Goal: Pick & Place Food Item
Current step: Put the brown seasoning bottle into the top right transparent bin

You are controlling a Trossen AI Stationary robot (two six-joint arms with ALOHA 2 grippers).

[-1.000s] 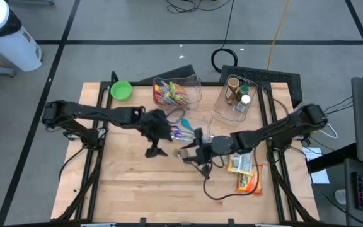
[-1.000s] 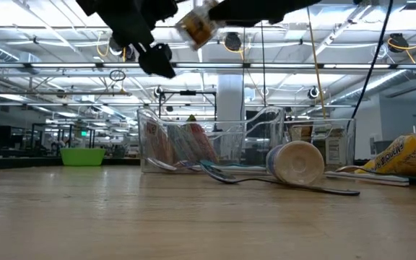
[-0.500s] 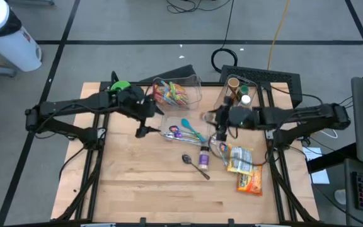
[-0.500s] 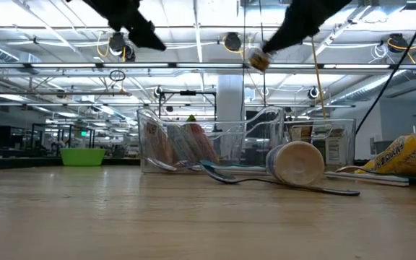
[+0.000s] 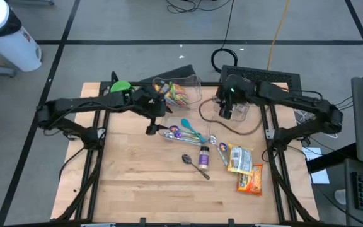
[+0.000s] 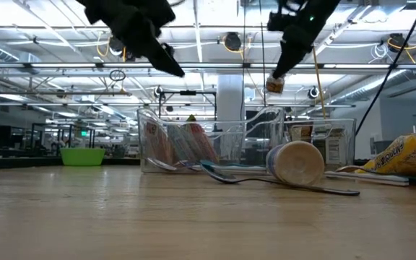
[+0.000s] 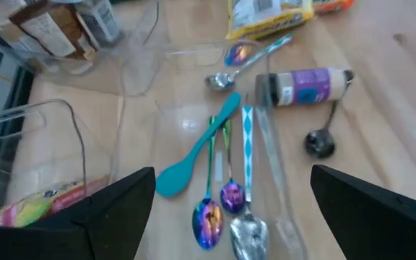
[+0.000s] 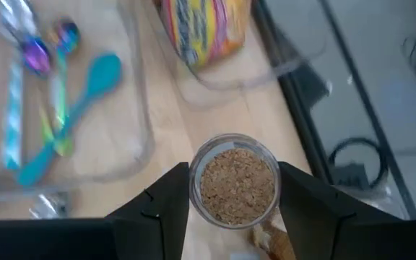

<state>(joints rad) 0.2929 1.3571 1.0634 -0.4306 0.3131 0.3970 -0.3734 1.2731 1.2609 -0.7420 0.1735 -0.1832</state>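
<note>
Right gripper (image 8: pixel 233 209) pinches spice jar (image 8: pixel 235 180) between its fingers, jar raised above clear bin (image 5: pixel 237 104) at table's far right. Left gripper (image 7: pixel 226 206) spread wide, empty, hovering over spoons (image 7: pixel 219 170).

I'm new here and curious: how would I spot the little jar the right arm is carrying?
Find the clear bin of bottles at the table's far right. Just above its near-left edge hangs the right pincer, shut on a small glass jar. Unlike the purple-labelled bottle lying on the table, it is lifted and filled with brown granules.
</note>
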